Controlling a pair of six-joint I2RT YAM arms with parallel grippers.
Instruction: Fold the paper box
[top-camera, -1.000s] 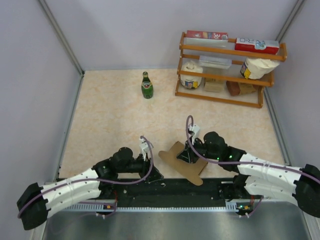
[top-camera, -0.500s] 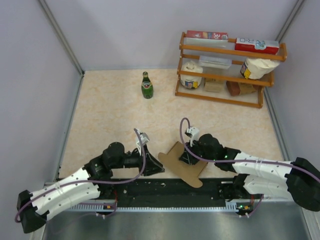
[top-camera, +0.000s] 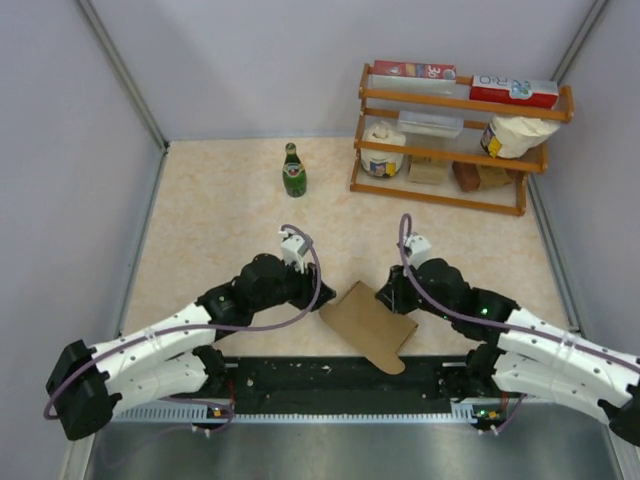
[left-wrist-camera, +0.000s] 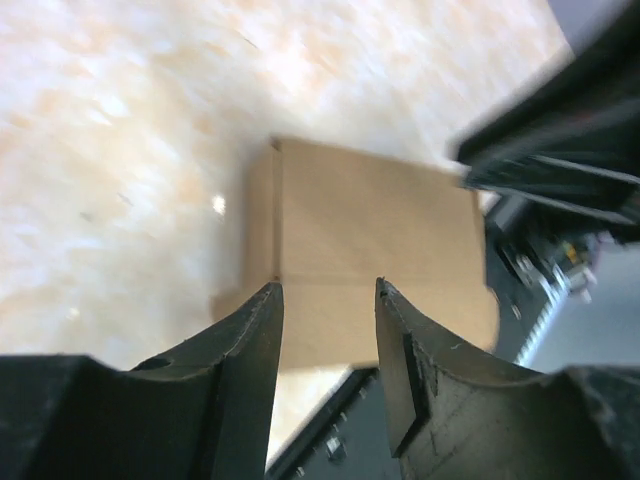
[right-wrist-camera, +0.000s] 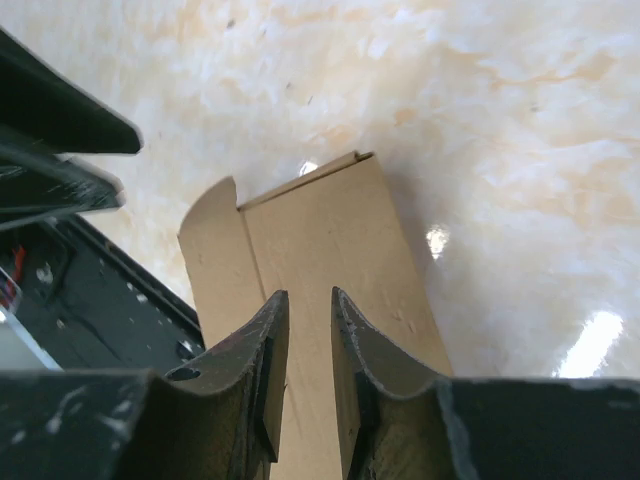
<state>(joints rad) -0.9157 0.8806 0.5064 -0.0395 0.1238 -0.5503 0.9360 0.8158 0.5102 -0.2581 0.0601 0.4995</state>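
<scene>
paper box (top-camera: 368, 325): brown cardboard on the desk (top-camera: 220, 230), at the near edge between both arms; near corner overlaps the black base strip (top-camera: 300, 372).
fold state: partly folded, a narrow wall standing along the far left edge; rounded flap (right-wrist-camera: 208, 250) and scored crease lines visible.
step (judgement): probably closing in to raise a panel along a crease; task looks barely begun.
how to do it: pin the main panel with one set of jaws, lift the free edge with the other. Bend on the scored line, never across the corrugation. Lift slowly so the sheet does not slide onto the base strip.
risk: light sheet on a glossy desk, likely to skate if pushed sideways; a thin edge lying flat is hard to get under.
left jaws: parted, nothing between the fingers (left-wrist-camera: 250, 340); aimed down and across at the box, just beside its left corner.
right jaws: only a narrow slit, nothing seen clamped; fingers (right-wrist-camera: 260, 370) over the main panel, contact with the cardboard not readable.
left arm (top-camera: 150, 350): stretched forward and inward from its base, wrist bent toward the box.
right arm (top-camera: 540, 345): mirrored, reaching inward, wrist just beside the box's far right edge.
clearance: both wrists near each other with the box between; bottle (top-camera: 292, 171) and rack (top-camera: 455, 100) well apart from the work.
</scene>
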